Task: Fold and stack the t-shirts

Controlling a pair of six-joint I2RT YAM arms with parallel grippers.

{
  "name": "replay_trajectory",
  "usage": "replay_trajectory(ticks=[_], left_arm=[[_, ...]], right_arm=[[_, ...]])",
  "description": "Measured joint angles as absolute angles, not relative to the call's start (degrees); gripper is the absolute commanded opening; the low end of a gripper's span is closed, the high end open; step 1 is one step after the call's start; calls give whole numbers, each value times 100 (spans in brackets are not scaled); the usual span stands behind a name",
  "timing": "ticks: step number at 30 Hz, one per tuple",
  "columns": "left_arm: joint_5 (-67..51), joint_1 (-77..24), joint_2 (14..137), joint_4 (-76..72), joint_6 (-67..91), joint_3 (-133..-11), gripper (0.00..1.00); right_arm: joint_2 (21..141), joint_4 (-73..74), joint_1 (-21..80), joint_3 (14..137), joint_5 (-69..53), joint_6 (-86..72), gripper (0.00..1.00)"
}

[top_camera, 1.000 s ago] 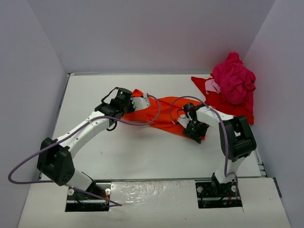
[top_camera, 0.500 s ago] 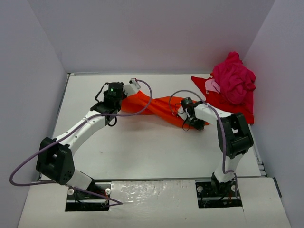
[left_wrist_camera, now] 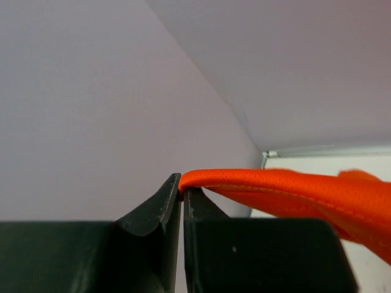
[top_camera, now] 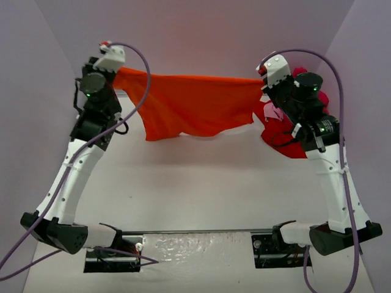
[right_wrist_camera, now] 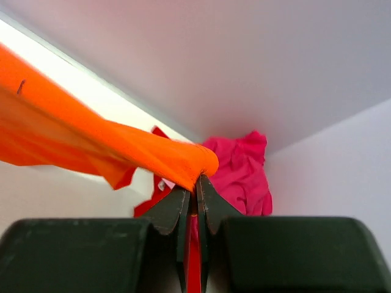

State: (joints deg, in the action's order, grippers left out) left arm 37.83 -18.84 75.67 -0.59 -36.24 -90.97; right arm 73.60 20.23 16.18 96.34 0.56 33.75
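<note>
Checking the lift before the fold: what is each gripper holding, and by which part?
Both hold the orange t-shirt, stretched in the air between them. The left gripper pinches one end of its upper edge, the right gripper the other end.

orange t-shirt (top_camera: 189, 105) | red t-shirt (top_camera: 276, 139) | magenta t-shirt (right_wrist_camera: 241, 174) | white table (top_camera: 201, 183)

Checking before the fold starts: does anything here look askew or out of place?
The orange t-shirt, pinched between the left tool and right tool, hangs lopsided: its lower edge droops further on the left. At the far right, the magenta t-shirt lies crumpled on the red t-shirt, unfolded.
</note>
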Motion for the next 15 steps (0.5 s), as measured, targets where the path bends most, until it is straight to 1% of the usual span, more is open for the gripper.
replay_trajectory(ticks=[1, 4, 7, 15], left_arm=[[3809, -1831, 7514, 14, -3548, -9388, 0], [3674, -1777, 7236, 862, -3140, -10267, 0], [3199, -1751, 6849, 1915, -2657, -10982, 0], [1520, -1642, 5930, 4329, -1932, -11942, 0]], right_arm=[[7215, 2114, 1628, 9690, -138, 3356, 0], [6938, 2469, 1655, 9824, -664, 3281, 0], [6746, 2854, 1648, 9845, -1154, 3253, 0], [6061, 3896, 1370, 9843, -2180, 3253, 0]])
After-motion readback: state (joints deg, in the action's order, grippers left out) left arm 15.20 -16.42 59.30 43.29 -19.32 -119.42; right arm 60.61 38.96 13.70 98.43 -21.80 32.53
